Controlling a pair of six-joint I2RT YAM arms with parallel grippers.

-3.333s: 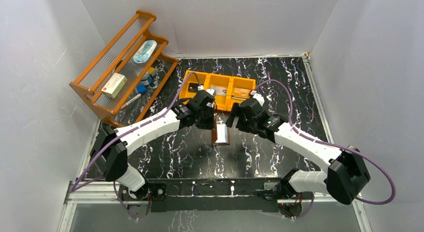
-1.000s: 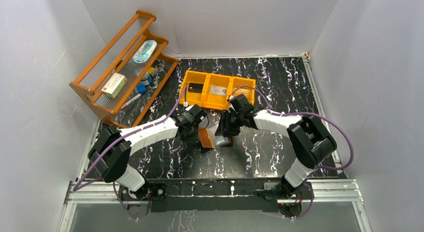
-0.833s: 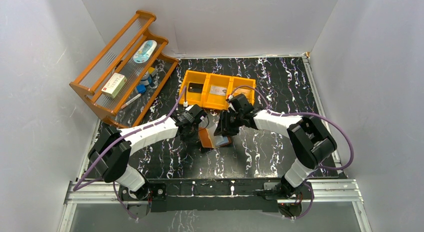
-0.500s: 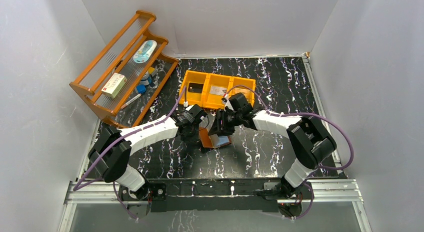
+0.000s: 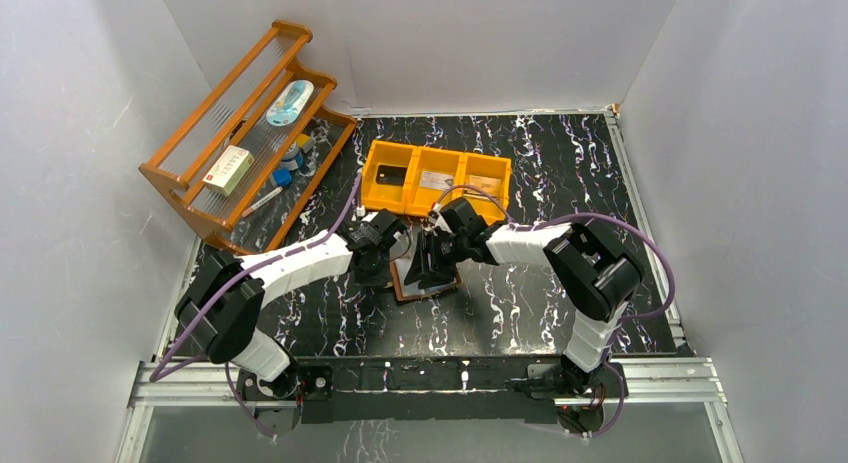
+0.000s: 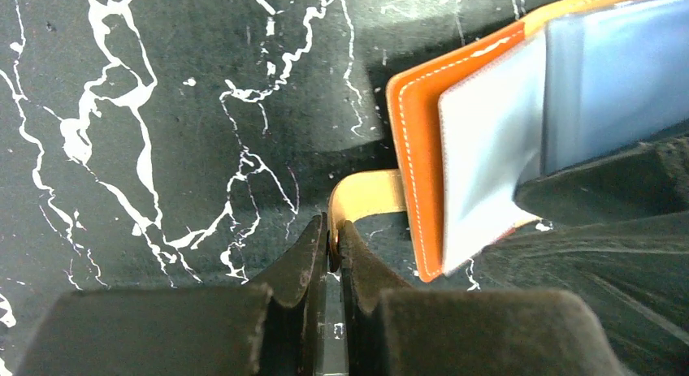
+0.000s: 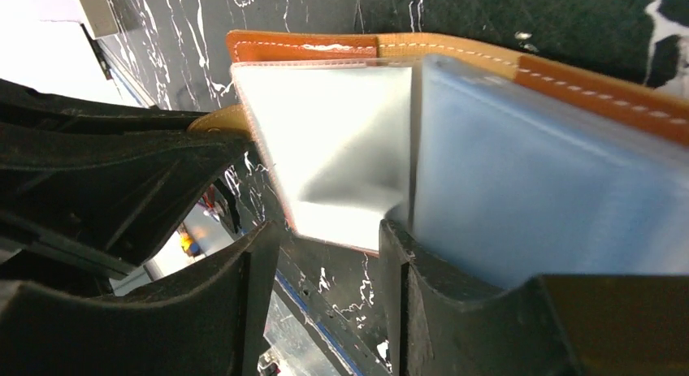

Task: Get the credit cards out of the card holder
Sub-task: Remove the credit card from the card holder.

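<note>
leverage is what this step turns on. the card holder [image 6: 414, 140] lies open on the counter [image 6: 146, 108], just in front of the orange three-compartment bin [image 5: 415, 178], between the two arms. the left pincer [image 6: 331, 239] is clamped together on the holder's tan strap tab [image 6: 370, 196], pinning it from the side. the right pincer [image 7: 329, 258] stands apart, its fingers [image 7: 252, 278] either side of the lower corner of a cloudy clear pocket [image 7: 325, 132], with pale-blue pockets [image 7: 528, 189] stacked beside it. the credit cards [image 5: 392, 173] i can make out lie in the bin's compartments; whether any sits in the pockets i cannot tell.

judging from this, the step in hand is leafing through the pockets to find and pinch a card. to do it well, the left hold on the tab should be firm and low so the holder cannot lift or slide. the right fingers should close only on a card edge, not the slippery film, and draw along the pocket's opening rather than upward. a grip on film alone would likely drag the whole holder.
</note>
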